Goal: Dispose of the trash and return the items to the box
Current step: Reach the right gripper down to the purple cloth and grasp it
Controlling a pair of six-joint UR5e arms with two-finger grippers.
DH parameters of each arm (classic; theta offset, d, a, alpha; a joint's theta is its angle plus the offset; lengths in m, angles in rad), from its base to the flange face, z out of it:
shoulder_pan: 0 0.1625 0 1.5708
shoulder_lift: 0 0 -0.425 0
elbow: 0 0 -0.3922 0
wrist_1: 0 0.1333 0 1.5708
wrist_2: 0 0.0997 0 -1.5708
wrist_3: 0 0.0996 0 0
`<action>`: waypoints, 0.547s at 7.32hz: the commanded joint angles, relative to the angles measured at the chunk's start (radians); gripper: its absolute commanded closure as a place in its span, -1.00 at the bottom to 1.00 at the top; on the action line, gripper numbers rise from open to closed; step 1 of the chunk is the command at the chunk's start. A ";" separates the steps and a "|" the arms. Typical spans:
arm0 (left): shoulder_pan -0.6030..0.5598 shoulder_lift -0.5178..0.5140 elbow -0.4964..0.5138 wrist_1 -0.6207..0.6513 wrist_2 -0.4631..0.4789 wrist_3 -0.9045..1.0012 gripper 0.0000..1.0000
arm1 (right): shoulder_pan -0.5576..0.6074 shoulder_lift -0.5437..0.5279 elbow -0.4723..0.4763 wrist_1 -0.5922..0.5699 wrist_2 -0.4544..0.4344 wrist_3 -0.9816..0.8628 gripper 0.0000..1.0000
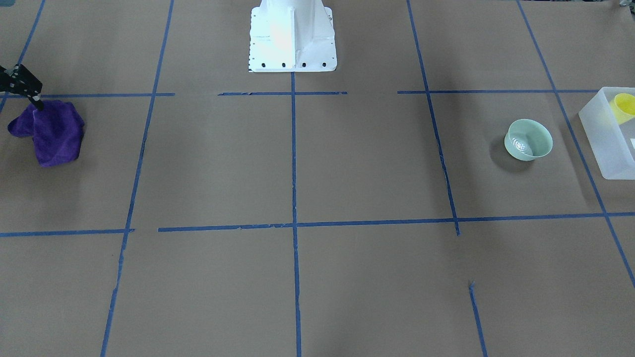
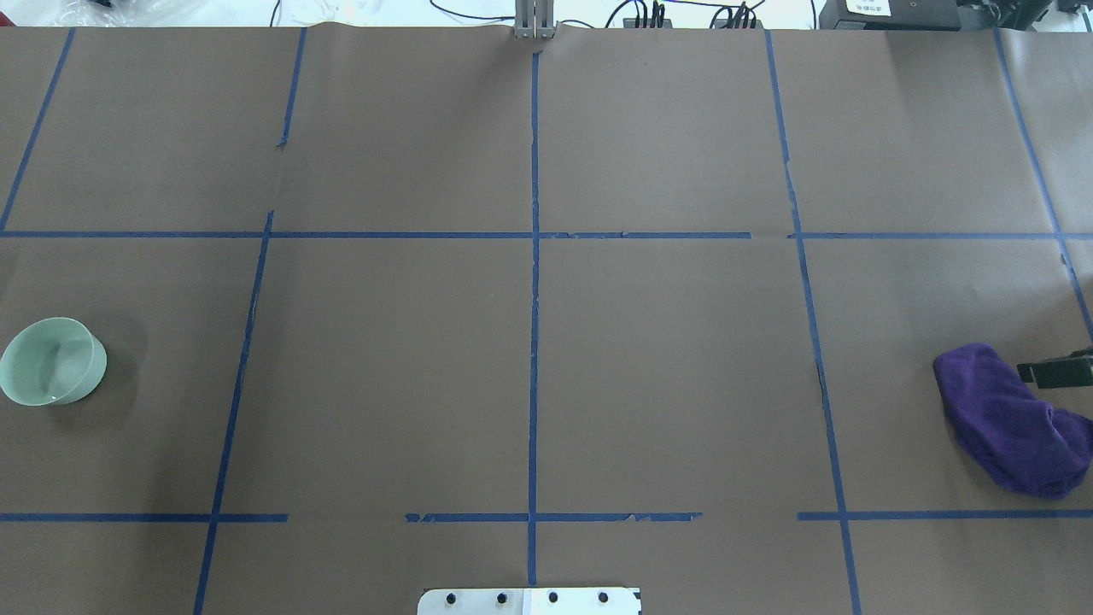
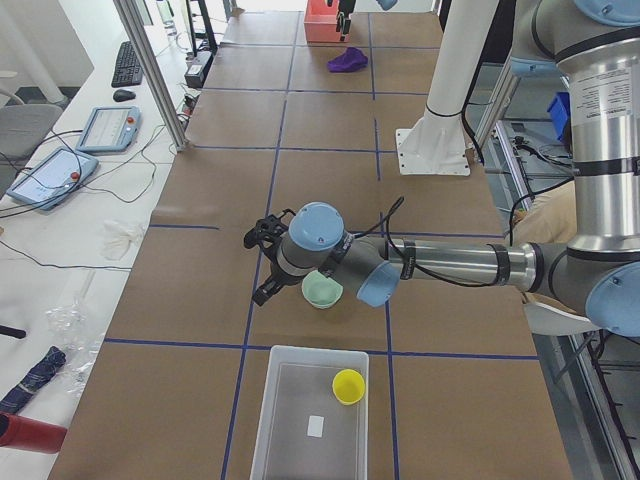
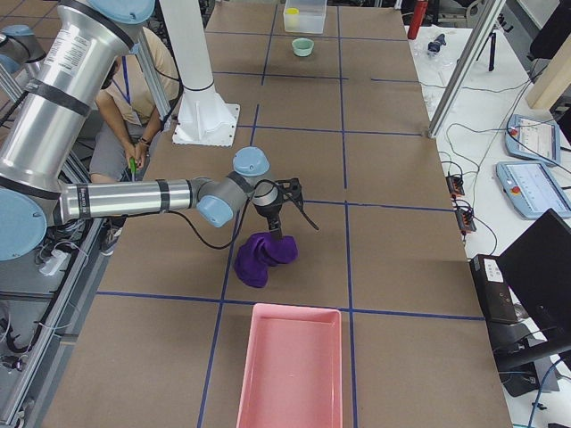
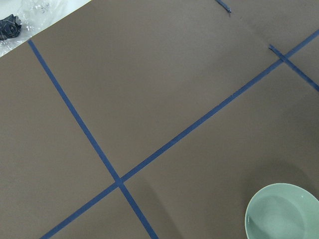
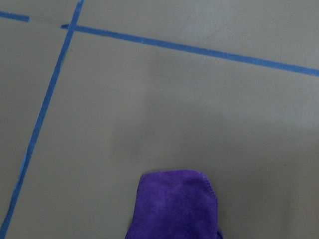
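- You have a tabletop (image 1: 377, 163) covered in brown paper, and blue tape (image 1: 293, 148) divides it into large rectangles. The white robot base (image 1: 292, 39) stands at the middle of its robot-side edge.
- Look past the right tool (image 4: 277, 230) towards the right end of the tabletop. You find a pink tray (image 4: 290, 366) near it, lying flat, with one taped line between them.
- Well beyond the left tool (image 3: 262, 280), at the left end of the tabletop, you see the box (image 3: 295, 400). It is a frosted white bin standing upright with its top open.
- Directly beneath the right tool lies the purple cloth (image 4: 263, 254). The tool points down and its fingers are open above the cloth. The cloth is bunched in a loose heap. It rests on the paper.
- The left tool sits well above the tabletop at the end of its outstretched arm. It appears only in the left side view, so you cannot tell whether it is released or clenched.
- Just beside the left tool, on the side towards the robot, you find the mint-green bowl (image 1: 528, 140). It is upright on the paper and lies between the tool and the box, outside the box.
- Farther from the left tool than the bowl, the yellow cup (image 3: 348, 385) sits inside the box, against the wall nearest the robot.
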 commanded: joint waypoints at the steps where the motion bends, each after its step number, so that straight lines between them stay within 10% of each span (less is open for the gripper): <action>1: 0.001 -0.029 0.007 0.005 0.000 -0.001 -1.00 | -0.164 -0.025 -0.073 0.080 -0.130 0.053 -0.60; 3: 0.001 -0.033 0.008 0.005 -0.002 -0.002 -1.00 | -0.203 -0.016 -0.108 0.098 -0.162 0.052 0.99; 4: 0.001 -0.033 0.010 0.005 -0.002 -0.002 -1.00 | -0.212 -0.014 -0.108 0.098 -0.190 0.026 1.00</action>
